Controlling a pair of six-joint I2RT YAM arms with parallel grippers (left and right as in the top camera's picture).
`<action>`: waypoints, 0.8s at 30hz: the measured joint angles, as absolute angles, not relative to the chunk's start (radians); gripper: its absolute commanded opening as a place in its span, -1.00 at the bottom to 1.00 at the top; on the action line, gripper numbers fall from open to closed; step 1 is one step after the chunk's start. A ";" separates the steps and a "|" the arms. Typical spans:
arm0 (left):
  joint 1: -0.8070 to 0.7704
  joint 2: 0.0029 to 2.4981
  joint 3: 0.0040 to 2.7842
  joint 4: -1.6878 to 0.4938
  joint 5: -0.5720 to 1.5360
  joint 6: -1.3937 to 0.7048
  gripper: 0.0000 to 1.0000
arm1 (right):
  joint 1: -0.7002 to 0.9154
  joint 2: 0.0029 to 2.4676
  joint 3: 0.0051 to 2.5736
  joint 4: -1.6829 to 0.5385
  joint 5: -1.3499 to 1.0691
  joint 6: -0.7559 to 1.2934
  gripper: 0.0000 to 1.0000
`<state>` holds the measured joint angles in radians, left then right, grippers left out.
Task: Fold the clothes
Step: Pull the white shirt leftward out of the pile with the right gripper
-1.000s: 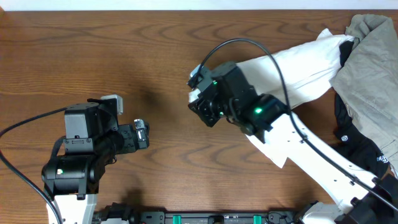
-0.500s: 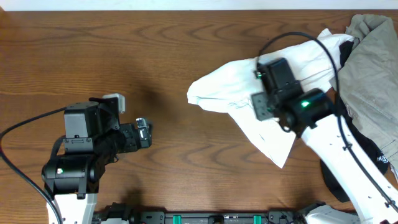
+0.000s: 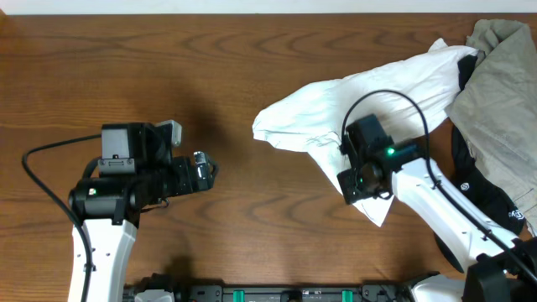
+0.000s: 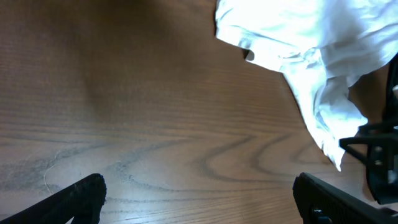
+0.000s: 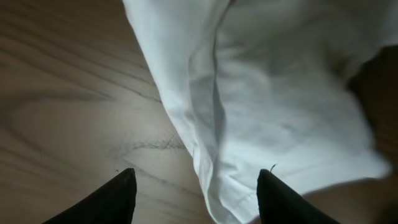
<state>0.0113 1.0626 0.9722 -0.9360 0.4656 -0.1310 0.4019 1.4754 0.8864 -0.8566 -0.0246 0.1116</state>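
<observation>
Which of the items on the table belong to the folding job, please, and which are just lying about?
Part of the job:
- white T-shirt, spread crumpled on the table

Just lying about:
- grey-olive garment, at the right edge
- black garment, beneath it

Even overhead light, soft shadows, right wrist view blurred, T-shirt (image 4: 292,31) overexposed

Tabletop (image 3: 210,67): brown wood-grain surface. A crumpled white T-shirt (image 3: 369,88) lies on its right half. At the right edge lies a grey-olive garment (image 3: 499,84), just beside the shirt's far end. A black garment (image 3: 482,189) appears to lie partly under it.
</observation>
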 measured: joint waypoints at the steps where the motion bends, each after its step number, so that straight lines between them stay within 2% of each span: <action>1: 0.011 1.067 0.972 -0.936 0.466 -0.131 0.96 | 0.403 1.475 0.863 -0.836 -0.027 0.115 0.07; 3: 0.011 1.072 0.972 -0.936 0.468 -0.131 0.96 | 0.405 1.475 0.825 -0.809 -0.031 0.121 0.02; 6: 0.011 1.072 0.972 -0.936 0.468 -0.131 0.96 | 0.412 1.476 0.778 -0.787 -0.037 0.126 -0.21; 7: 0.011 1.072 0.972 -0.936 0.468 -0.131 0.96 | 0.413 1.476 0.764 -0.779 -0.038 0.127 -0.42; 9: 0.011 1.072 0.972 -0.936 0.469 -0.131 0.96 | 0.413 1.476 0.738 -0.761 -0.048 0.128 -0.97; 16: 0.011 1.072 0.972 -0.936 0.468 -0.131 0.96 | 0.453 1.476 0.723 -0.632 -0.171 0.124 -0.97; 24: 0.011 1.072 0.972 -0.936 0.469 -0.131 0.96 | 0.746 1.477 0.760 -0.390 -0.305 0.128 -0.97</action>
